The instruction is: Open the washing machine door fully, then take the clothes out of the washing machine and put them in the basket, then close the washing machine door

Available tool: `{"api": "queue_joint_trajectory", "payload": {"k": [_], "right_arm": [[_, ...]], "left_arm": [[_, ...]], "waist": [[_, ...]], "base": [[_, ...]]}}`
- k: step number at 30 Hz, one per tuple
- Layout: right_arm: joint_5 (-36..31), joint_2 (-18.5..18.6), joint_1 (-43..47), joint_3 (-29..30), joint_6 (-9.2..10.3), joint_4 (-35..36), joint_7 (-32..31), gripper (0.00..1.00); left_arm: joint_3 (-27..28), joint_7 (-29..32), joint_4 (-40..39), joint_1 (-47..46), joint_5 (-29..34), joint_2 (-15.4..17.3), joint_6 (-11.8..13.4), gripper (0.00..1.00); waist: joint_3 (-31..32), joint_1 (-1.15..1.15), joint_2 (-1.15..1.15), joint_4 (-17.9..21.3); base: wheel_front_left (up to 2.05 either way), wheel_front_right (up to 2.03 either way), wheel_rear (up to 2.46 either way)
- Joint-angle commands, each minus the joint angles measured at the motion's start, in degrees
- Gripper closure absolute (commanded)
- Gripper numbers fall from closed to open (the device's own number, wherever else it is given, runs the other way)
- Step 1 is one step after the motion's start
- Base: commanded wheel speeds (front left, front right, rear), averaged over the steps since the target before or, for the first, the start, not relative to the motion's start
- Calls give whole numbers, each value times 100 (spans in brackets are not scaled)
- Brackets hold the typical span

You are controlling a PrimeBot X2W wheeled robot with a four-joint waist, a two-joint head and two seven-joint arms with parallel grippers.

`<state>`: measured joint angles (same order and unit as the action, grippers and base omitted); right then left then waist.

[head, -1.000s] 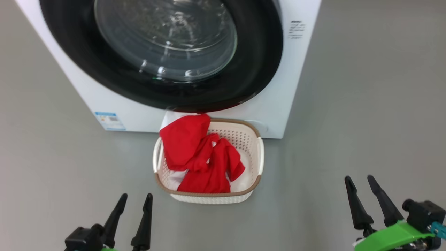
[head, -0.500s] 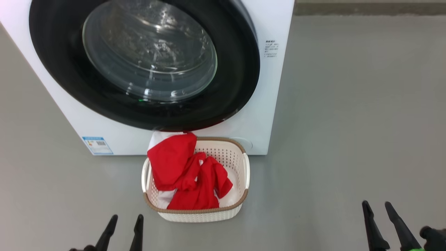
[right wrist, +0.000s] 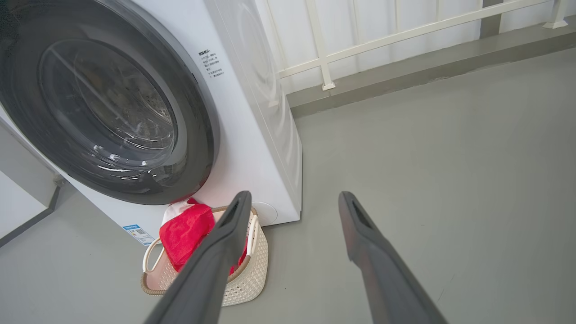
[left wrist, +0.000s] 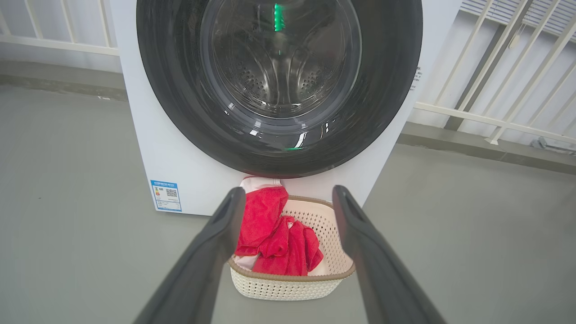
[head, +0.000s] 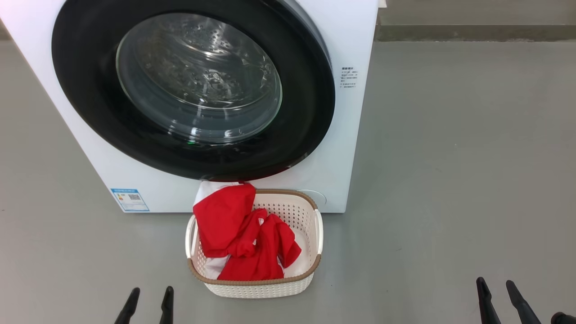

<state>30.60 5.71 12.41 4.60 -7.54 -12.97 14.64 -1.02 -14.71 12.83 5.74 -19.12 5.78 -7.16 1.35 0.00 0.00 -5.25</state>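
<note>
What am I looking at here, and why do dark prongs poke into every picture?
Those prongs are the robot's fingers, two per arm. One picture looks down from its head: left arm's fingers bottom left, right arm's fingers bottom right, both spread and holding nothing. The other two come from wrist cameras looking along those fingers. On the grey floor stands a white washing machine, its round black-rimmed door shut. Before it sits a cream basket holding red clothes.

Laundry spot: washing machine [head: 353, 135], bare grey floor [head: 450, 180], white railing [right wrist: 317, 45] behind.
</note>
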Motion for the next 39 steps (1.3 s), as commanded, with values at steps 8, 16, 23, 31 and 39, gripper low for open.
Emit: {"api": "queue_joint_trajectory", "payload": {"k": [8,16,23,31,39], "right_arm": [[-61,89,-68,-52,5,158,36,0],[-60,40,-93,-83,5,152,36,0],[13,-152,31,12,0,-193,-5,100],[326,-217,-57,16,0,-293,-117,100],[720,-221,-184,26,1,-287,-250,100]], "left_arm": [[189,-29,-159,-101,4,52,-33,0],[205,-29,-142,-91,-16,73,-33,0],[-53,11,198,31,-36,-60,8,100],[-35,116,304,-21,-411,-123,6,100],[14,249,293,-100,-879,-132,3,100]], "waist": [[19,0,0,-68],[-2,0,0,-94],[-16,0,0,-83],[-11,13,0,-52],[-31,0,0,-13]], "base": [[0,0,0],[0,0,0],[0,0,0],[0,0,0],[0,0,0]]}}
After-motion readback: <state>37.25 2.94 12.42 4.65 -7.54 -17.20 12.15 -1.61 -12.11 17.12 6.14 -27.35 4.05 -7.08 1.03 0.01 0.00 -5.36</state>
